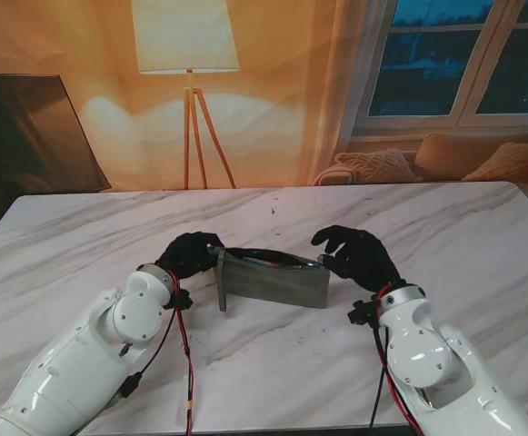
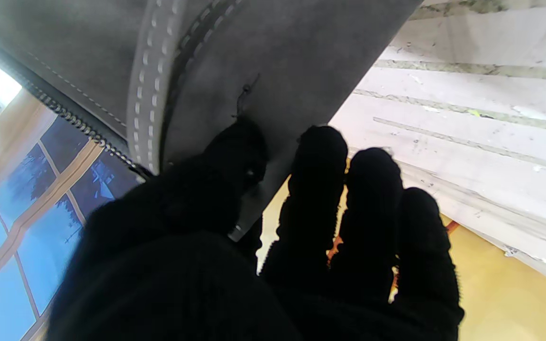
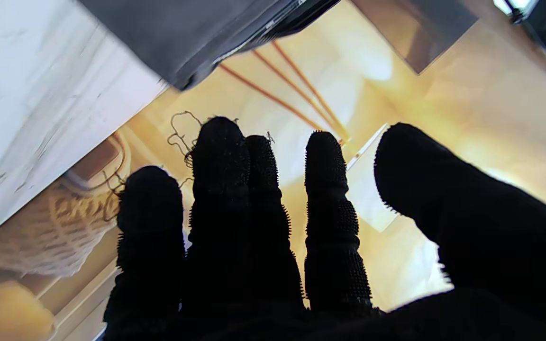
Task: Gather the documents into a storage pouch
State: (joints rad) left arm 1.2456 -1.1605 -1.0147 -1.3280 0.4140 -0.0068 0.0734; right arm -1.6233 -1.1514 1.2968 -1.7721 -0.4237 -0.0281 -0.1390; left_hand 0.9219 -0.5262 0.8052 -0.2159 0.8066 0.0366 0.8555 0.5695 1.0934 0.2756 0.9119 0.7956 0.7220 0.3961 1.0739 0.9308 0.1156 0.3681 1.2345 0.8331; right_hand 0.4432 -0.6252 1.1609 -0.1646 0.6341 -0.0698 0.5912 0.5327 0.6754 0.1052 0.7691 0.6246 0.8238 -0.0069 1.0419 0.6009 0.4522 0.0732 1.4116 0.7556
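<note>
Left hand (image 1: 189,253): centre-left of frame, black-gloved, fingers pinched closed on the grey pouch (image 1: 273,280). Right hand (image 1: 358,255): centre-right, fingers spread, empty.

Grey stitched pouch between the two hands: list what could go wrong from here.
1. The grey stitched zip pouch stands on its edge on the white marble table. Only the black-gloved left hand pinches its end, so it may tip or twist.
2. The black-gloved right hand looks open beside the other end, so the mouth may sag shut.

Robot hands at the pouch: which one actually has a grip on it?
The left robot hand: its thumb and fingers pinch the grey pouch at its end seam. The right robot hand is spread, holding nothing.
</note>
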